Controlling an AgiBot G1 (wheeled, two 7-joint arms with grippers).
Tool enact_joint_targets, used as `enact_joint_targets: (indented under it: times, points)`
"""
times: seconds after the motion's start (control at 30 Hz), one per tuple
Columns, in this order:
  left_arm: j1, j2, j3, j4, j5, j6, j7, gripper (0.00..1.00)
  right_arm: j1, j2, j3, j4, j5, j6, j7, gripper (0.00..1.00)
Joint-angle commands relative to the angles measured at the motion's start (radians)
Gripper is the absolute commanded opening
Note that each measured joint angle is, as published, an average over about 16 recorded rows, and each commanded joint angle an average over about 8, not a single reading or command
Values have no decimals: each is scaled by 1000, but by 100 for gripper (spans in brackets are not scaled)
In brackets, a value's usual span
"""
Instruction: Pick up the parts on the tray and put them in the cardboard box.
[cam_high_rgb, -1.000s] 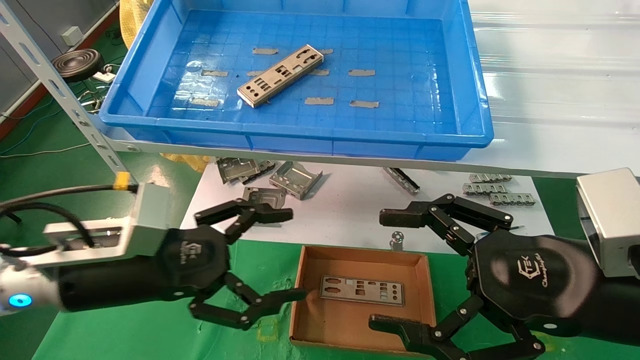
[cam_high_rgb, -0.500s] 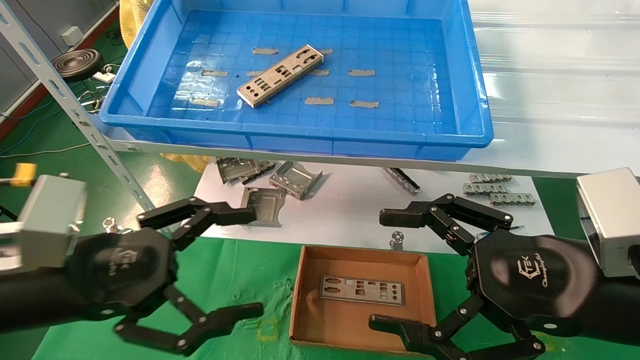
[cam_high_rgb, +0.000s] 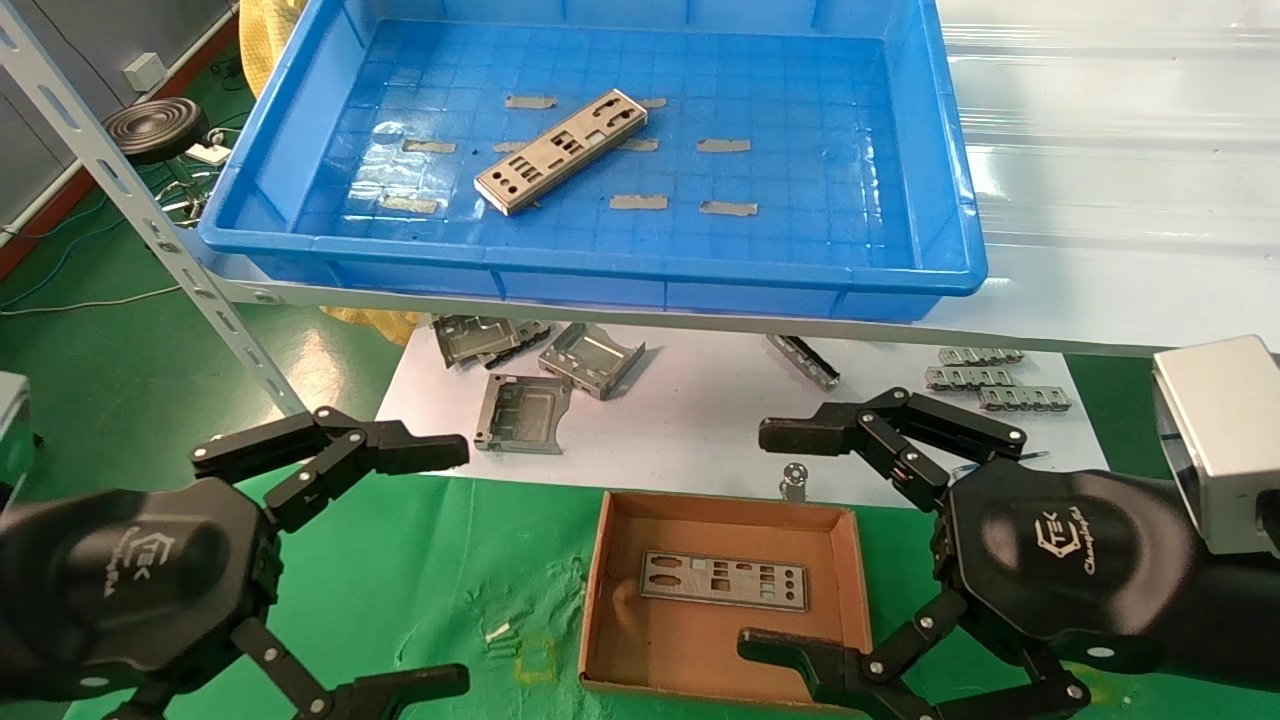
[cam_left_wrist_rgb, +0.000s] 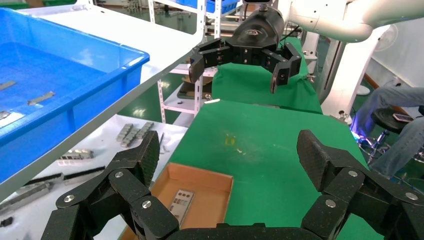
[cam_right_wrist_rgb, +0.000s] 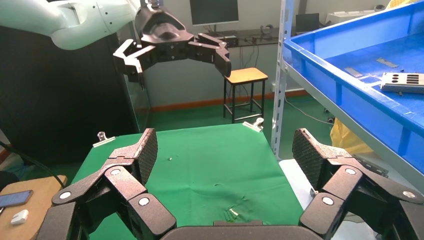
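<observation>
Left tool low over the green cloth at the near-left of the surface, fingers spread wide apart, holding nothing; the left wrist view confirms both fingers splayed with the cloth between them. Right tool at the near-right, fingers likewise wide apart and empty, one fingertip over the near wall of the cardboard box, the other above the white sheet past the box's far-right corner. The box sits on the cloth near the middle of the near edge, open top, with one part lying flat on its floor toward the far wall; the same plate shows in the left wrist view. Beyond the box, the white sheet carries loose folded metal brackets at its left side and short grey strips at its right. Farther back and higher, on a shelf, the tray takes up the far-left; inside it a second part lies diagonally near the centre of the grid floor, among several small tape strips stuck flat to the floor. Both tools are well apart from this tray part.
</observation>
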Motion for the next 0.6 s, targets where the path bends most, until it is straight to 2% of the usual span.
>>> enact_joint_targets:
  times: [0.03,0.6]
  points:
    - [3,-4,-3,-5,-3,1,-2,100,0,0,0,0,0,0,0,100]
    - [-5,9,7,12,6,-2,5,100,0,0,0,0,0,0,0,100]
